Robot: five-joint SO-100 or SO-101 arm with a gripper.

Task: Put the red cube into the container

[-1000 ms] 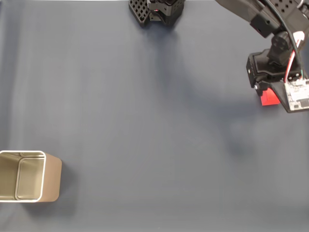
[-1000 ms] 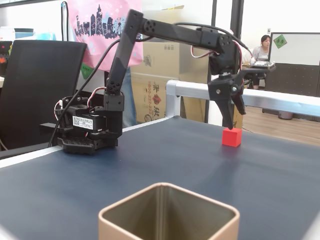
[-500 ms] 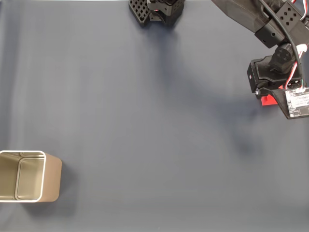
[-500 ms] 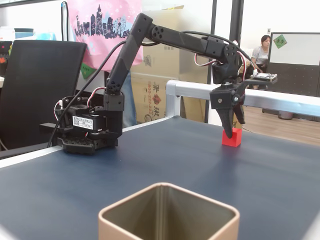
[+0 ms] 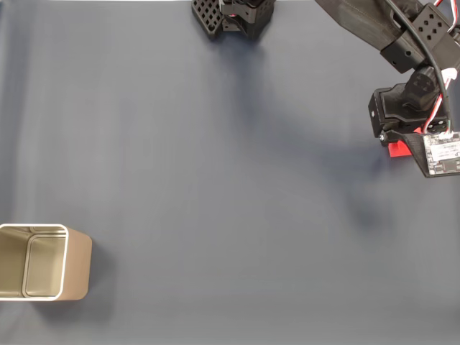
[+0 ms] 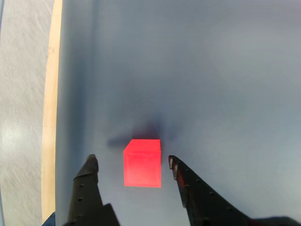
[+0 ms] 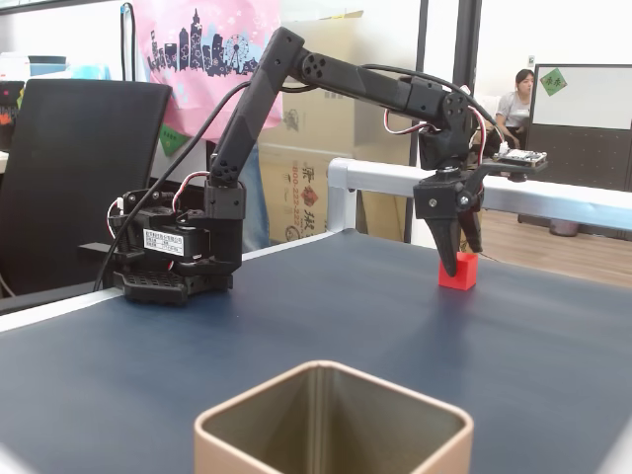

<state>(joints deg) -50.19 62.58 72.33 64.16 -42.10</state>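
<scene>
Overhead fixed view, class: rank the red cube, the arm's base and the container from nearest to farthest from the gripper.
1. Red cube: under the gripper, right edge.
2. Arm's base: top edge, left of the gripper.
3. Container: far bottom-left corner.

An office: desk chair [image 7: 84, 178], cardboard boxes [image 7: 311, 168], whiteboard [image 7: 583, 97] (person seated behind).

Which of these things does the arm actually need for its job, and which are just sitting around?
Part of the job:
- red cube, on the table between the open gripper fingers
- container, far across the table

Just around:
- black office chair
- cardboard boxes
- pink skyline cloth
- a seated person in the background
</scene>
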